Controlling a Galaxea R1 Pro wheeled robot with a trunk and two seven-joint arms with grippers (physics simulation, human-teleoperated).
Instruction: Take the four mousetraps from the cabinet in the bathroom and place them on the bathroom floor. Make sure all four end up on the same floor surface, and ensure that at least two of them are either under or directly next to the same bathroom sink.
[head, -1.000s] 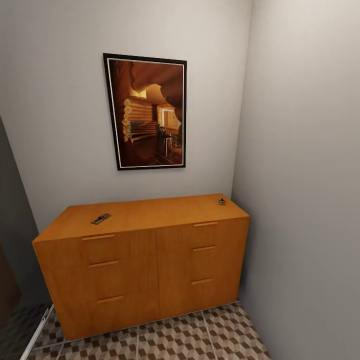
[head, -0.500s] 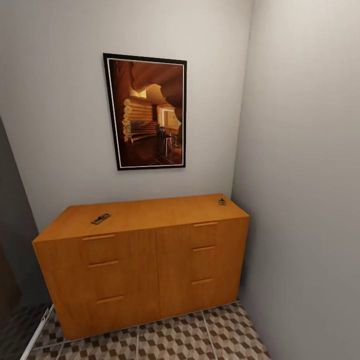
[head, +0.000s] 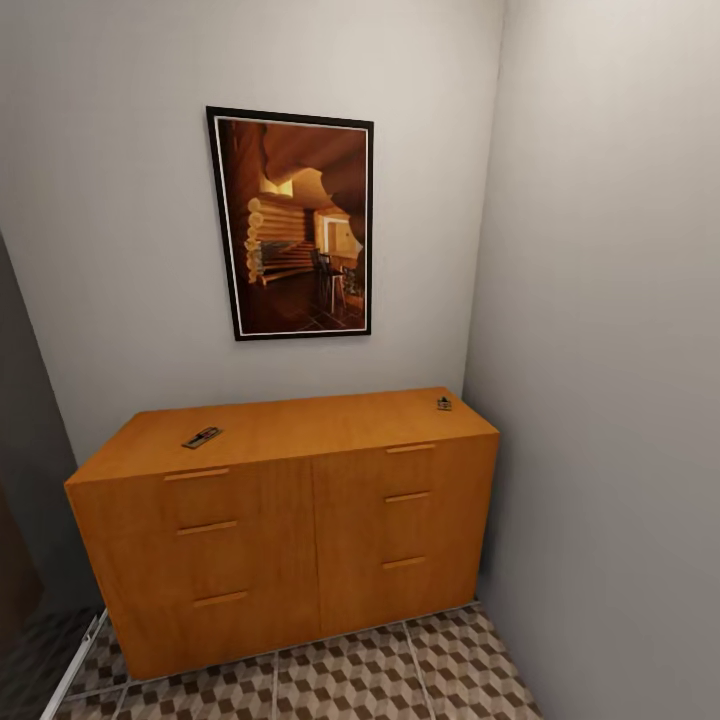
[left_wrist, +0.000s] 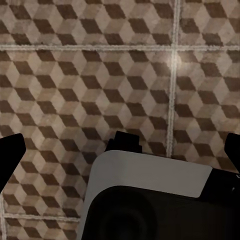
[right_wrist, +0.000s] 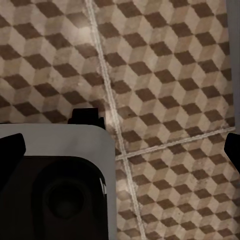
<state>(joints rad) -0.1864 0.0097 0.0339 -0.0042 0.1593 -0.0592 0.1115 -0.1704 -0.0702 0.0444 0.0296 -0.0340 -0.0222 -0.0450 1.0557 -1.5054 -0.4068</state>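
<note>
Overall brightness: moderate and even in the head view; no lamp or window in sight.
Walls: pale grey wall (head: 120, 200) shades gently darker toward the lower left corner; right wall slightly brighter near the top.
Cabinet: orange-brown cabinet (head: 290, 540) top evenly lit, front a touch darker; narrow dark shadow beneath it on the floor (head: 380, 680).
Picture: framed picture (head: 292, 225) free of glare.
Sharpness: head view crisp, tile pattern soft at the bottom edge.
Distortion: cabinet edges and wall corner lean outward, wide-angle.
Wrist views: tiles softly blurred; a faint bright patch on the grout line (left_wrist: 173, 60); robot parts in the foreground dark, nearly black.
</note>
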